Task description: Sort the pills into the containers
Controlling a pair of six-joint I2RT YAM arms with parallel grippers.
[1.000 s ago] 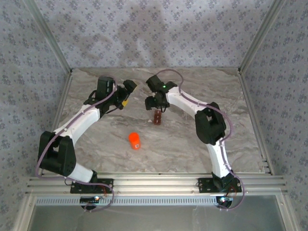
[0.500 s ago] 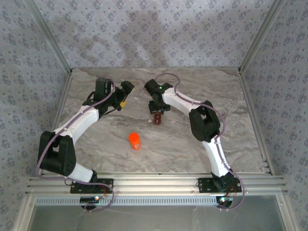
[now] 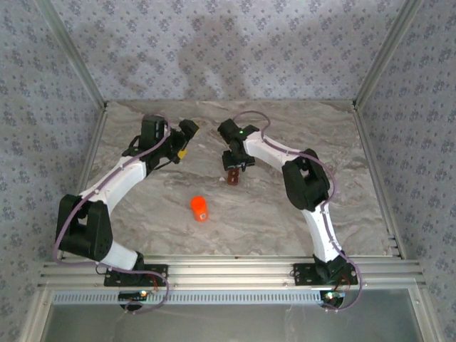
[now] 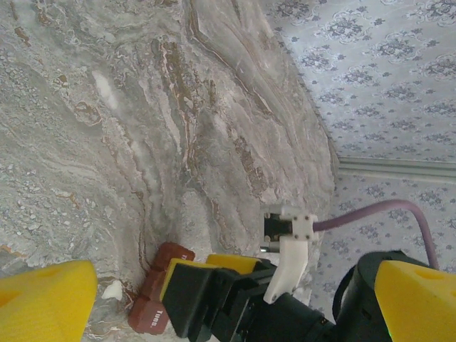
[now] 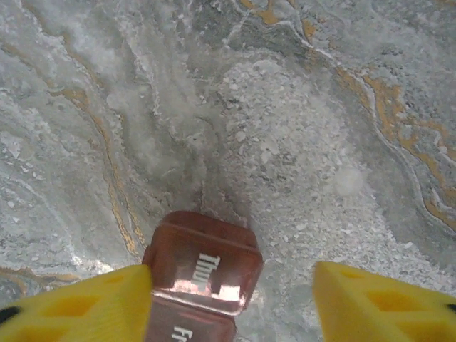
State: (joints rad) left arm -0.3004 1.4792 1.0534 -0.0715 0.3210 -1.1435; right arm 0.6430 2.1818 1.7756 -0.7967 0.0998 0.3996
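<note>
Right gripper [image 3: 234, 165] hovers over the containers [image 5: 203, 267] mid-table, fingers spread, the strip between them and not pinched. Left gripper [image 3: 187, 140] spread wide, empty, nearby. Bottle [image 3: 199, 208] stands apart, nearer.

The right gripper [image 3: 233, 165] is hanging just over the far end of the little dark red containers [image 3: 233, 178] on the table [image 3: 342, 199], the left gripper [image 3: 187, 140] is hovering nearby, and the orange bottle [image 3: 199, 208] is standing closer to the arms.
</note>
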